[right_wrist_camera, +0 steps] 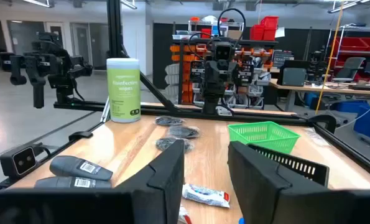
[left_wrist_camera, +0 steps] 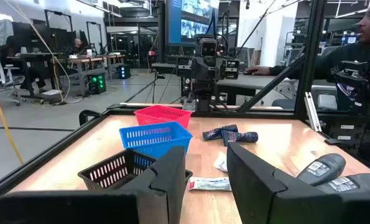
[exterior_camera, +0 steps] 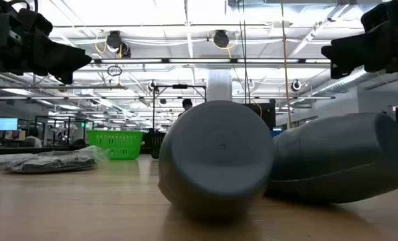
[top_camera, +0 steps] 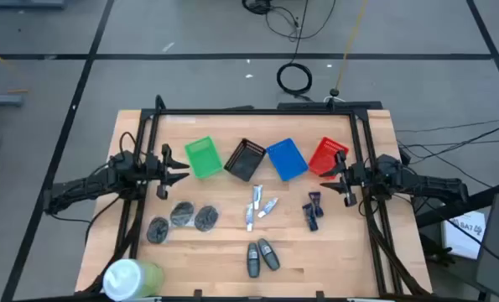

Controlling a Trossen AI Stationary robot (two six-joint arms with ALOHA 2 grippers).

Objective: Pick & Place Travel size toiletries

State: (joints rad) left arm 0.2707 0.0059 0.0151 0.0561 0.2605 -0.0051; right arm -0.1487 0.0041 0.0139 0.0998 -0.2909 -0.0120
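Three round dark grey bundles [top_camera: 181,219] lie on the table's left part. Small white-silver tubes [top_camera: 259,206] lie in the middle, dark blue-purple pieces [top_camera: 313,209] to their right, and two grey oval bottles [top_camera: 262,255] near the front edge. The bottles [exterior_camera: 215,157] fill the low view, lying on their sides. My left gripper [top_camera: 182,166] hovers open at the table's left side, beside the green basket. My right gripper [top_camera: 327,177] hovers open at the right side, beside the red basket. In the left wrist view the tubes [left_wrist_camera: 209,183] and the blue-purple pieces [left_wrist_camera: 229,134] lie ahead of the open fingers.
Four baskets stand in a row along the far part: green [top_camera: 203,157], black [top_camera: 246,159], blue [top_camera: 286,158], red [top_camera: 328,156]. A large white-and-green cylinder [top_camera: 130,277] stands at the near left corner. A black frame [top_camera: 249,111] borders the table. A person [left_wrist_camera: 352,53] is beyond the table's edge.
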